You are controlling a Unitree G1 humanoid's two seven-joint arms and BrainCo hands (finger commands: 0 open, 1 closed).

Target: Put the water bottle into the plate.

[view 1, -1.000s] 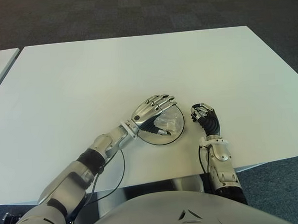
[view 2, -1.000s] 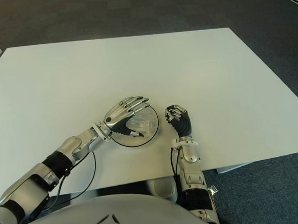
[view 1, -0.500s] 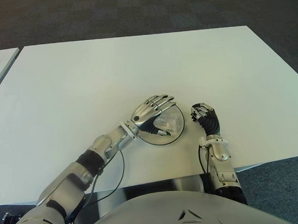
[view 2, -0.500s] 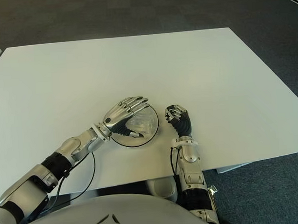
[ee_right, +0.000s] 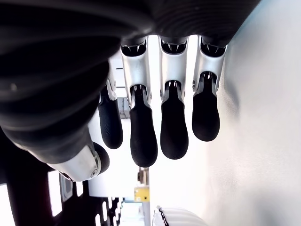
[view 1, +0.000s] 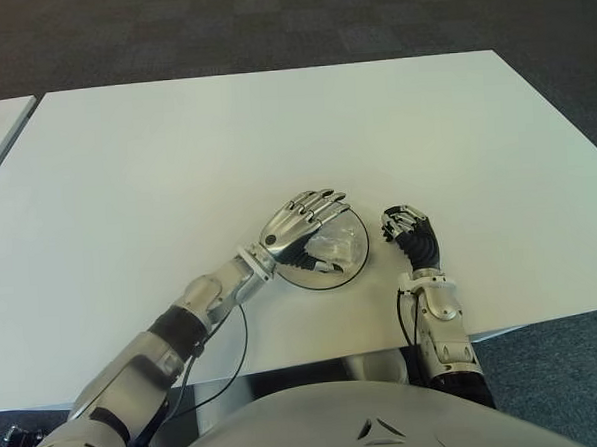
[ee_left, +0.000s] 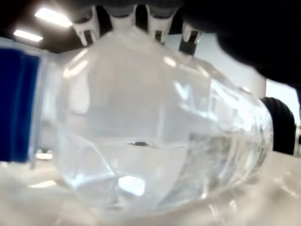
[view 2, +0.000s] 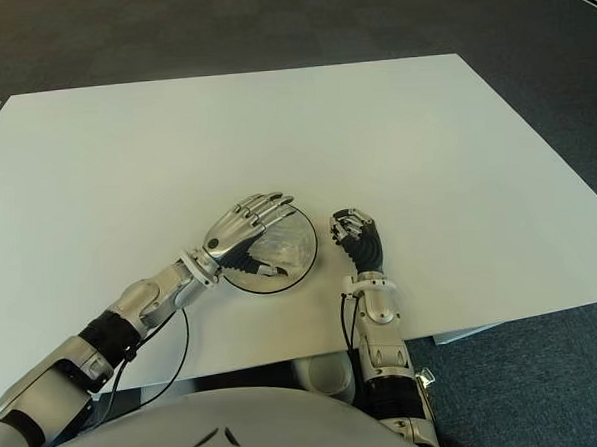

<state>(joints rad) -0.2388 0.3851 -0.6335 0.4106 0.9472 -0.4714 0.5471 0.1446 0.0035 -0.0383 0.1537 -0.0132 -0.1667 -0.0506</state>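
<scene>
Tabletop (view 1: 174, 140): white, with dark carpet beyond its far edge.
Eye views, plate (view 1: 359, 261): round, near the front edge; water bottle (view 1: 335, 246) lies on its side in it.
Eye views, left hand (view 1: 297, 224): over the bottle, fingers extended across it.
Eye views, right hand (view 1: 411, 235): just right of the plate, apart from it.
Left wrist view: clear bottle (ee_left: 155, 136) fills the frame, fingertips (ee_left: 123, 13) along its far side; whether they grip it cannot be told.
Right wrist view: fingers (ee_right: 174, 127) curled, holding nothing.
</scene>
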